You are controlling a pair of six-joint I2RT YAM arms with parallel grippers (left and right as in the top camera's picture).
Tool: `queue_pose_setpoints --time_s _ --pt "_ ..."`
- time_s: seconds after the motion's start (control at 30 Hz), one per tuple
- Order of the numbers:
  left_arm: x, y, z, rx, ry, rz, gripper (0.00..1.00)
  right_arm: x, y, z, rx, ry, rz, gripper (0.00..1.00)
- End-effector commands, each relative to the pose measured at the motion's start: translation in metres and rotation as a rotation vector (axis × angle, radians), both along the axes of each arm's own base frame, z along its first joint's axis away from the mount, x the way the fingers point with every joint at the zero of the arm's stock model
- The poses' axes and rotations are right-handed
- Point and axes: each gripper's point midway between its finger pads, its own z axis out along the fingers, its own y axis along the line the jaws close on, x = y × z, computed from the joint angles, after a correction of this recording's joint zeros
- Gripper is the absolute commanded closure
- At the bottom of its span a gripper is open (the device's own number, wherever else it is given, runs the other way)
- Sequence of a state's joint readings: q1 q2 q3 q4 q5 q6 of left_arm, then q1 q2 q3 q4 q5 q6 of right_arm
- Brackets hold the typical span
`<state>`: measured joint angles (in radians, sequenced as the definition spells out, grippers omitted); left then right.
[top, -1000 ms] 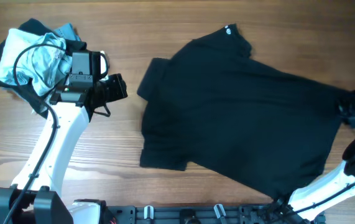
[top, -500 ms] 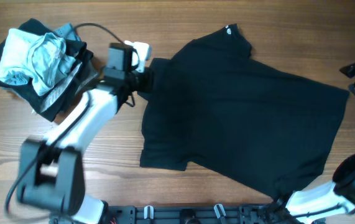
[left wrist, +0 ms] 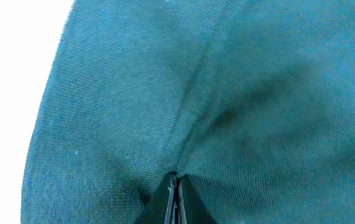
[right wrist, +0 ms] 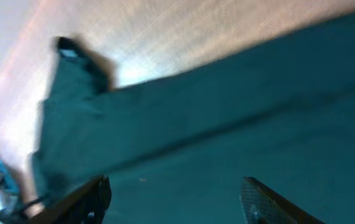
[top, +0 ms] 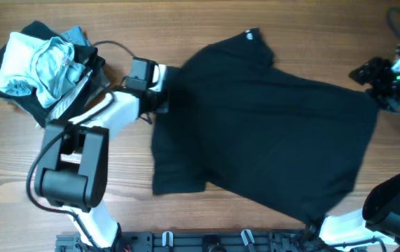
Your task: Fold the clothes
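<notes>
The clothes, a black T-shirt [top: 263,133], lie spread over the middle of the wooden table, with a small white tag [top: 250,33] at the collar on the far side. My left gripper [top: 160,92] is at the shirt's left sleeve. In the left wrist view its jaws [left wrist: 176,186] are shut, and the fabric [left wrist: 133,106] puckers from their tips. My right gripper [top: 369,73] hovers off the shirt's upper right corner. It is open [right wrist: 177,199], with nothing between its fingers, and the shirt [right wrist: 239,124] lies below it.
A heap of other garments [top: 38,63], light blue, grey and dark, sits at the far left. A black cable [top: 399,21] loops at the upper right corner. A dark rail [top: 207,241] runs along the front edge. Bare wood [right wrist: 165,43] lies beyond the shirt.
My left arm swung right from the garment heap to the shirt's sleeve and shut on it. The right gripper opened, left the shirt's right edge and moved away. The shirt shifted slightly left.
</notes>
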<state>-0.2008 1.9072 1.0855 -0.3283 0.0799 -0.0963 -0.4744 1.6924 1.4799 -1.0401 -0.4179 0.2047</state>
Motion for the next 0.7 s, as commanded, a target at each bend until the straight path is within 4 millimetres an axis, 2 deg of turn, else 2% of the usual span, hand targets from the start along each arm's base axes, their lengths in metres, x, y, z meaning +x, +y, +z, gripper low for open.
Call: queue_pose_setpoints --time_s 0.0,0.13,0.23,0.27,0.33,0.4,0.43,0.47,0.53,0.6,0.67 --pt "-0.027 0.099 -0.026 0.168 0.139 0.375 0.96 -0.016 -0.002 -0.038 -0.04 0.138 -0.095 0.27" --pt "-0.032 0.099 -0.026 0.06 0.179 0.39 0.96 -0.031 0.013 -0.071 0.005 0.211 -0.132 0.26" --pt "-0.03 0.086 -0.02 0.029 0.167 0.357 0.96 -0.044 0.03 -0.105 0.031 0.25 -0.13 0.27" --pt "-0.029 0.081 -0.017 0.029 0.158 0.342 0.94 -0.044 0.035 -0.113 0.033 0.237 -0.111 0.31" --pt "-0.027 0.073 -0.01 0.033 0.139 0.302 0.85 -0.046 0.044 -0.13 0.041 0.221 -0.101 0.54" --pt "-0.026 0.067 -0.001 0.029 0.119 0.29 0.7 -0.053 0.051 -0.146 0.061 0.243 -0.147 0.79" --pt "-0.025 0.066 0.006 0.026 0.105 0.285 0.54 -0.064 0.053 -0.157 0.074 0.279 -0.212 0.91" --pt "-0.024 0.066 0.016 0.021 0.083 0.286 0.46 -0.074 0.05 -0.167 0.061 0.319 -0.283 0.96" --pt "-0.022 0.066 0.033 0.013 0.045 0.287 0.32 -0.088 0.033 -0.18 -0.026 0.361 -0.381 0.96" --pt "-0.019 0.065 0.05 0.003 0.001 0.287 0.27 -0.092 0.013 -0.182 -0.132 0.363 -0.428 0.96" --pt "-0.017 0.065 0.075 -0.011 -0.059 0.286 0.22 -0.087 -0.019 -0.179 -0.25 0.319 -0.496 0.96"
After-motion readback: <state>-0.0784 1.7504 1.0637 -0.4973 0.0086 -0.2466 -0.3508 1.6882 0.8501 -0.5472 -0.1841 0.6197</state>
